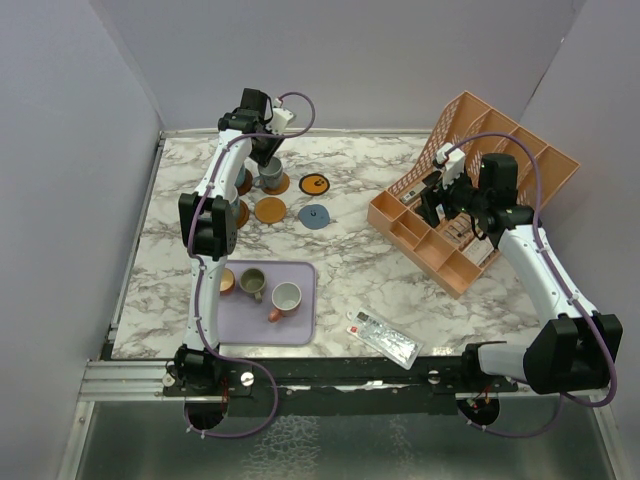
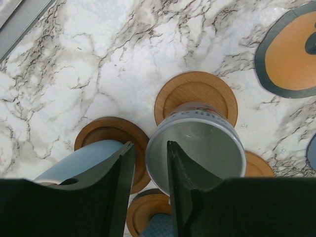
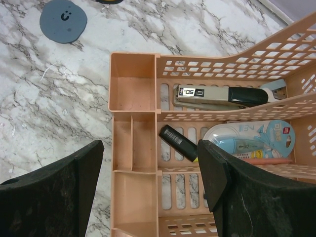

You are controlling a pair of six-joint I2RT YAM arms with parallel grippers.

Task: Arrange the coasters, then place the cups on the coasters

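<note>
A grey-white cup (image 2: 207, 143) stands upright on a brown coaster (image 2: 195, 91) at the back left. My left gripper (image 2: 149, 148) is open and straddles its rim, one finger inside and one outside, clear of the wall. Beside it a light blue cup (image 2: 84, 158) sits on another brown coaster (image 2: 106, 131). A third coaster (image 2: 148, 210) lies under my fingers with something blue on it. Bare coasters lie nearby: orange with a black mark (image 1: 316, 184), tan-orange (image 1: 270, 209), grey-blue (image 1: 316, 216). An orange cup (image 1: 227, 281), an olive cup (image 1: 252, 283) and a pale salmon-handled cup (image 1: 286, 297) wait on the tray. My right gripper (image 3: 150, 168) hangs open and empty.
The lavender tray (image 1: 300, 325) lies at the front left. An orange slotted organiser (image 3: 133, 148) under my right gripper holds a stapler (image 3: 222, 95), a black marker (image 3: 178, 143) and a blue tape dispenser (image 3: 247, 138). A clear packet (image 1: 382, 337) lies near the front edge.
</note>
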